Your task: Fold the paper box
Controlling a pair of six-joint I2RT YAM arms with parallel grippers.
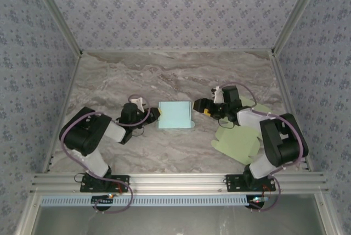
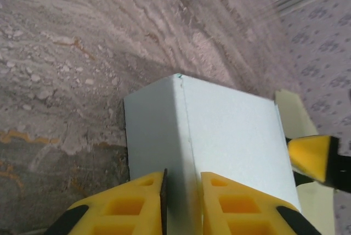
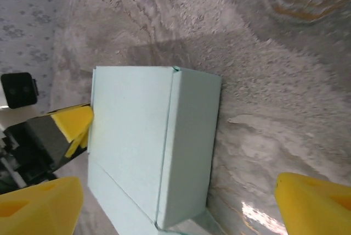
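Box (image 1: 175, 115), seemingly closed, contents hidden

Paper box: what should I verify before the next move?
1. The paper box lies flat on the table: ok.
2. The left end effector straddles the box's left edge: ok.
3. That grip is firm: cannot tell.
4. The right end effector is open and faces the box: ok.
5. The green sheet lies apart from the box: ok.
6. All flaps tucked: cannot tell.
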